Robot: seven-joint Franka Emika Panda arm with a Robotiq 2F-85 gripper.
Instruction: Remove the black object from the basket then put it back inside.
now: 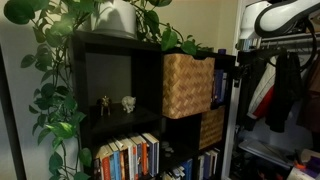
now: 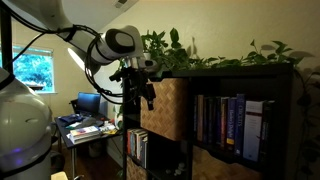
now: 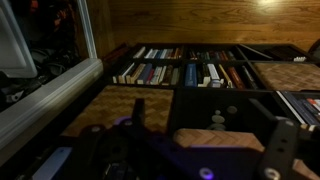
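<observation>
Since the black obj isn't visible, presumably sitting inside the basket (image 1: 188,85), its weight & stiffness can't be judged, so grab whatever top edge shows; the gripper (image 2: 147,95) hangs just at the basket's 9 o'clock, open.

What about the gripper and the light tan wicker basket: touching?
Cannot tell. In an exterior view the gripper overlaps the front corner of the light tan wicker basket, hiding any gap; the wrist view doesn't settle it.
</observation>
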